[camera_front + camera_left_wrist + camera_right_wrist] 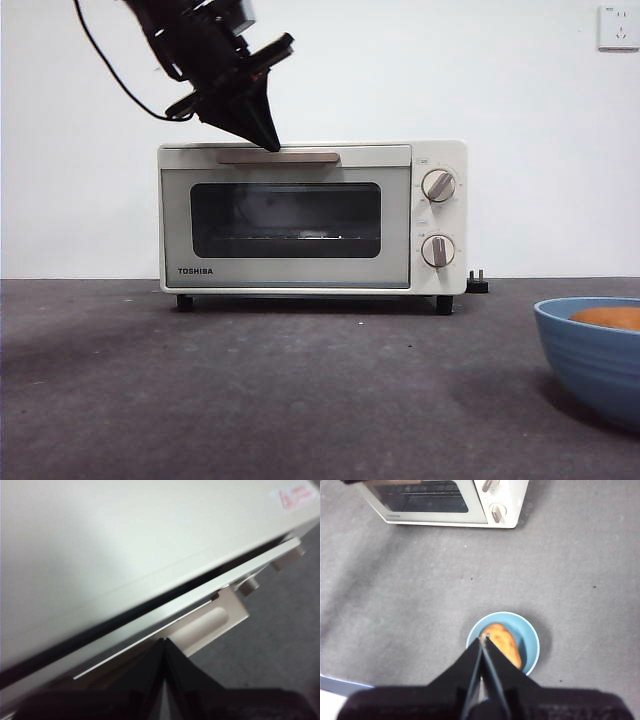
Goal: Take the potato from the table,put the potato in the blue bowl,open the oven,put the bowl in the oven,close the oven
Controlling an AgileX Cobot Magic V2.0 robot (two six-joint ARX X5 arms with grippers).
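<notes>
Left pincer [270,140]: jaws pressed together, empty, tip at the top front edge of the oven [312,216], just above the handle [278,157]; you cannot tell from the front view whether it touches.
Right pincer [483,639]: jaws together, holding nothing, hanging above the bowl [527,635]; it waits.
Potato [504,642]: already lying in the bowl, which sits near the counter's [250,390] front right corner, well apart from the oven.
Oven: standing toward the counter's back edge, door not yet swung down; the left wrist view shows a dark gap along the door's top edge.
Step in hand: you are likely about to open the door.
Handle: a stiff beige bar, probably smooth; hook it from above near its middle so the pull stays even.
Door: likely hinged at the bottom; the oven looks light enough to slide toward you if you tug hard.
Bowl: rigid, ridged outside; take it by the rim, away from the potato, and keep it level so the potato does not roll.
</notes>
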